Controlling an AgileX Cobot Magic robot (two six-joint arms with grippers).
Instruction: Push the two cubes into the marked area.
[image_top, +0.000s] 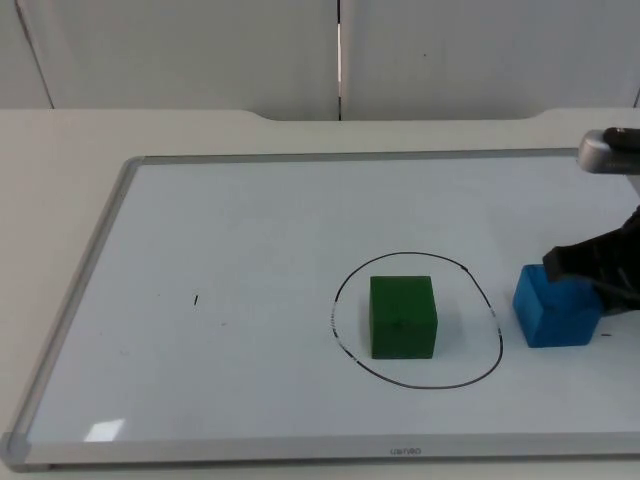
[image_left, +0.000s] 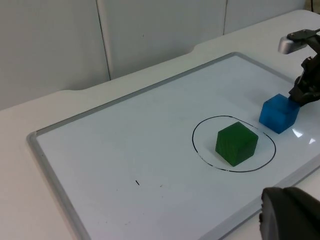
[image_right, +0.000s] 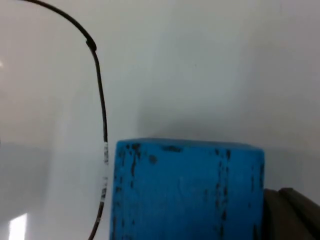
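One of the two cubes, the green wooden cube (image_top: 403, 317), already sits inside the black drawn circle (image_top: 349, 280) on the whiteboard (image_top: 200, 230), while the blue wooden cube (image_top: 556, 307) remains just outside it near the board's right edge, touched by the right gripper (image_top: 600, 270), whose fingers are closed.

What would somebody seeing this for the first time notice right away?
Probably the green cube sitting inside the black drawn circle on the whiteboard. Next, the blue cube just outside the circle's right side, with the right gripper against its far side. The left gripper waits off the whiteboard's near edge.
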